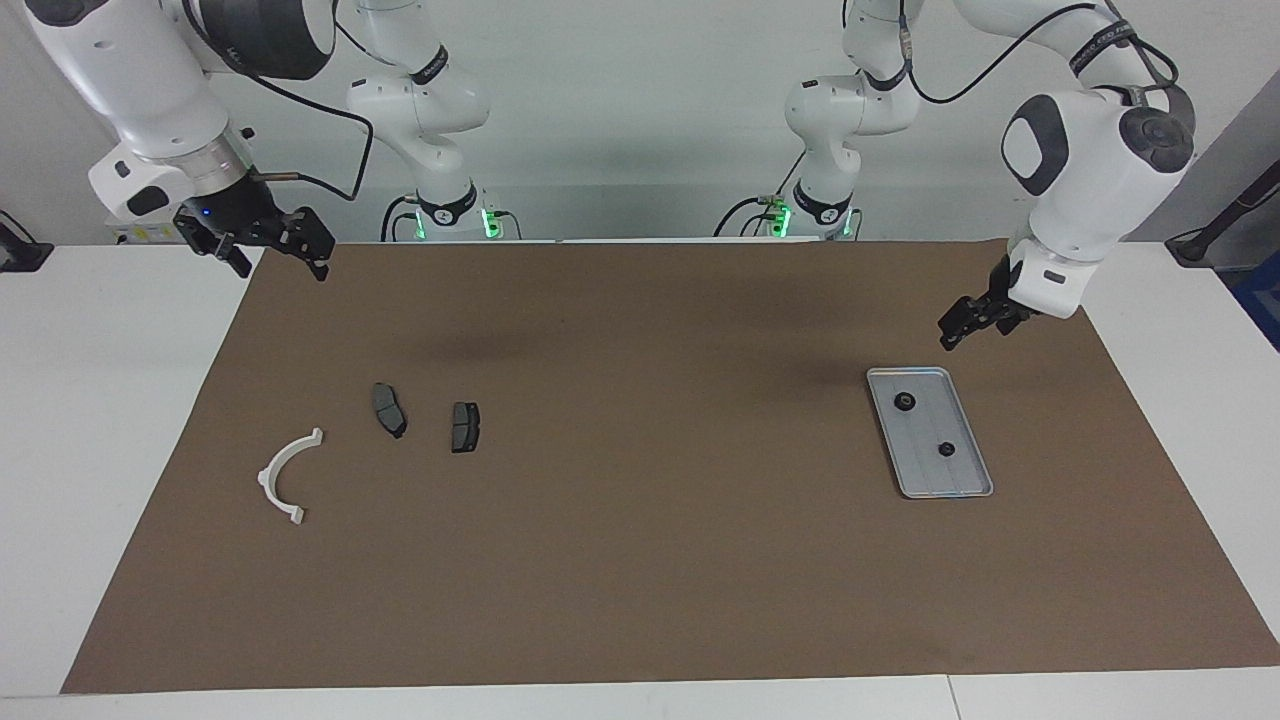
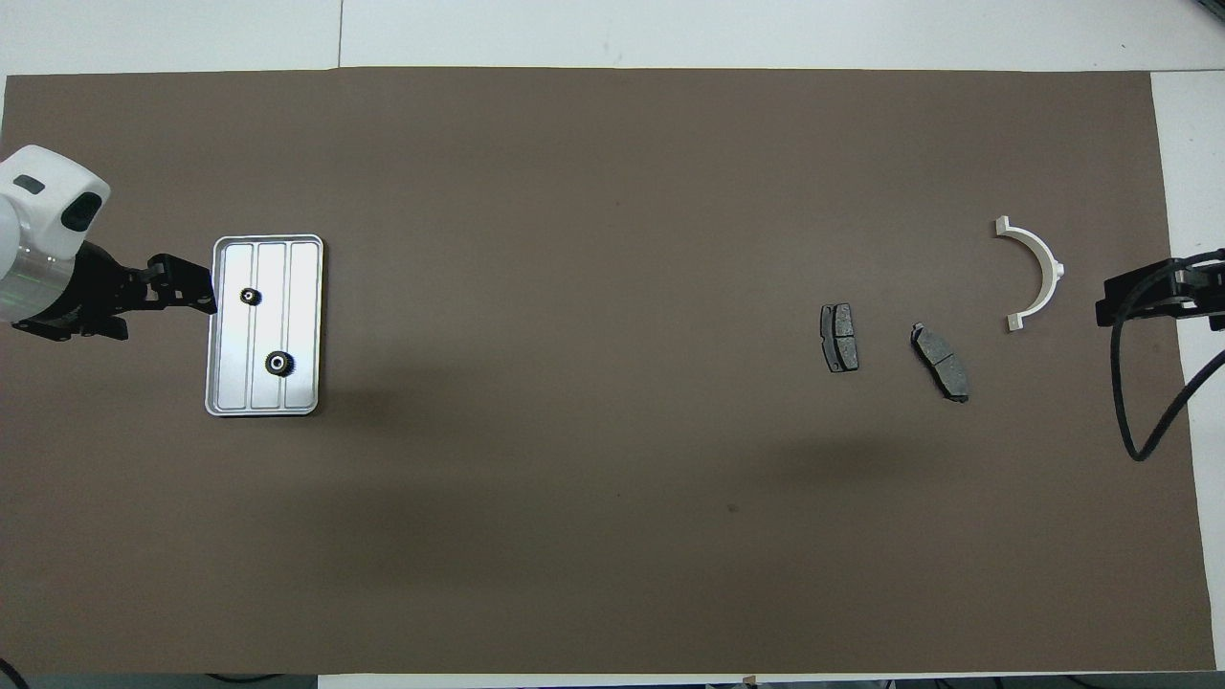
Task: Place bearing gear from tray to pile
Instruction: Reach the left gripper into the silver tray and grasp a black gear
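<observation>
On tray (image 1: pixel 975 487), two gears (image 1: pixel 905 402), left gripper (image 1: pixel 958 327) above

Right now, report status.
Left tool open, raised by flat silver ribbed metal tray; right tool open, waiting. Two small black gears in tray. Nothing obstructing.

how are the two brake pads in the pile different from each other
The brake pad beside the bracket lies slanted and is longer, with a tapered end; the other brake pad lies nearly straight and is shorter and blockier. The first is nearer the white bracket. Both are dark grey, flat on the mat, untouched.
</observation>
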Robot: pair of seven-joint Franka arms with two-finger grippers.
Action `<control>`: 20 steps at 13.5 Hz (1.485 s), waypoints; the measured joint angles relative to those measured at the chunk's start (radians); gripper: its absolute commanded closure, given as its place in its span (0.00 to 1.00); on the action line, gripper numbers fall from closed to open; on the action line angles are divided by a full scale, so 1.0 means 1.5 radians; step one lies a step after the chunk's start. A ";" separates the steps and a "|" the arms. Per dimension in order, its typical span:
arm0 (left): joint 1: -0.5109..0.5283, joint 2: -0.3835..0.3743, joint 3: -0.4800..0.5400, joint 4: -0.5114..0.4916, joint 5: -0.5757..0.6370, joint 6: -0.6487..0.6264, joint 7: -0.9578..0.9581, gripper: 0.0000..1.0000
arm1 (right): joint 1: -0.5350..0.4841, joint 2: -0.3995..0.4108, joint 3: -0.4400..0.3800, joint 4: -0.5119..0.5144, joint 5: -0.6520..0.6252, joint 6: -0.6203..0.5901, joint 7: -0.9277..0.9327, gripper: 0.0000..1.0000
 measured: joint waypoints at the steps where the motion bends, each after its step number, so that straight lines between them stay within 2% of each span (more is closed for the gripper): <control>1: -0.001 0.009 -0.001 -0.023 0.000 0.036 -0.009 0.00 | 0.000 0.000 0.000 0.000 0.000 0.000 0.000 0.00; 3: -0.001 0.021 -0.002 -0.062 0.000 0.087 -0.023 0.00 | 0.000 0.000 0.000 0.000 0.000 0.000 0.000 0.00; 7: -0.002 0.037 -0.002 -0.101 0.000 0.147 -0.044 0.00 | 0.000 0.000 0.000 0.000 0.000 0.000 0.000 0.00; 10: -0.005 0.044 -0.007 -0.161 0.000 0.213 -0.046 0.06 | 0.000 0.000 0.001 0.000 0.000 0.000 0.000 0.00; 14: -0.005 0.044 -0.007 -0.184 0.000 0.227 -0.048 0.10 | 0.000 0.000 0.001 0.000 0.000 0.001 0.000 0.00; 20: -0.005 0.049 -0.006 -0.214 0.000 0.270 -0.048 0.11 | -0.003 0.000 -0.002 -0.001 0.000 0.001 0.000 0.00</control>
